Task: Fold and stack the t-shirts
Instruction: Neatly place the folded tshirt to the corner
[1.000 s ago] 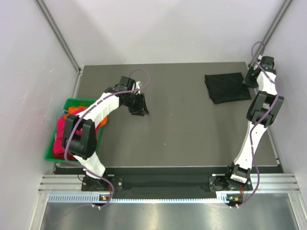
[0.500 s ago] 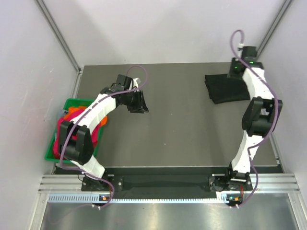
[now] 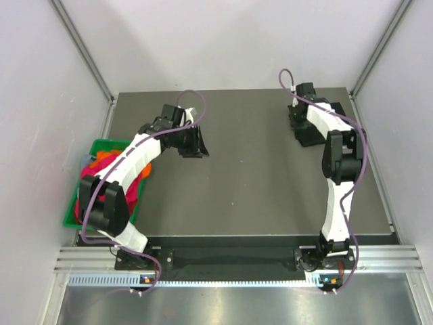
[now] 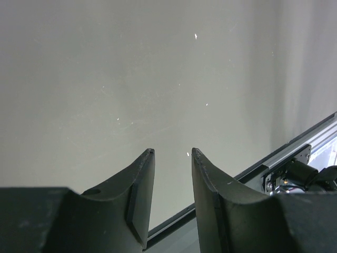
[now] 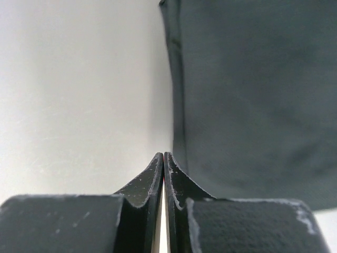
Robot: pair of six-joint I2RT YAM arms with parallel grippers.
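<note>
A folded black t-shirt (image 3: 308,136) lies at the far right of the table, mostly hidden under my right arm. In the right wrist view the black t-shirt (image 5: 253,89) fills the right half, its left edge running straight away from the fingertips. My right gripper (image 3: 298,124) (image 5: 164,156) is shut with nothing seen between its fingers, just beside that edge. Red and orange t-shirts (image 3: 101,160) are heaped in the bin on the left. My left gripper (image 3: 196,143) (image 4: 172,153) hangs open over bare table with nothing in it.
The green plastic bin (image 3: 103,143) stands at the table's left edge, under my left arm. A metal rail (image 4: 295,145) runs along the table edge in the left wrist view. White walls close in the back and both sides.
My right arm has swung left across the black t-shirt to its left edge, and its jaws have closed. The left arm has hardly moved.
</note>
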